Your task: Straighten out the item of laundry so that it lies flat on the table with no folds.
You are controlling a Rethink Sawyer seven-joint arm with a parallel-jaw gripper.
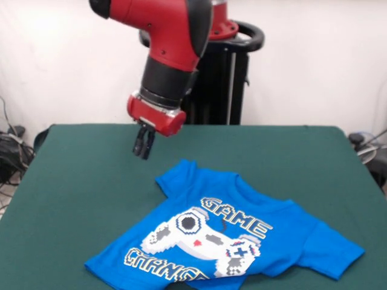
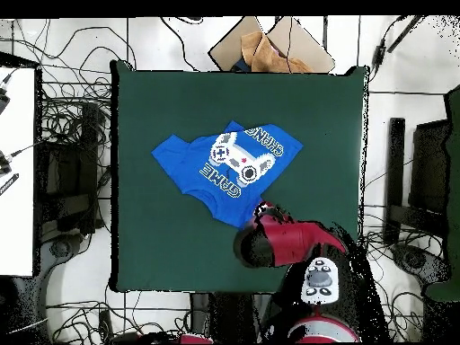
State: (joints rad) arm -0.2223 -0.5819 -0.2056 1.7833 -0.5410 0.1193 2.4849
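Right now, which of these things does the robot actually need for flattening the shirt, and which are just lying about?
Part of the job:
- blue T-shirt, lying crooked
- green table
- robot's hand, raised beside the shirt

Just lying about:
- cardboard box beyond the table
- cables on the floor

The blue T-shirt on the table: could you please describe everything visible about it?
The blue T-shirt is bright blue soft fabric, short-sleeved, with a white pixel game-controller print and "GAME CHANGER" lettering facing up. It lies angled on the green table, mostly spread but rumpled, its hem partly folded over the lettering. Nothing holds it.
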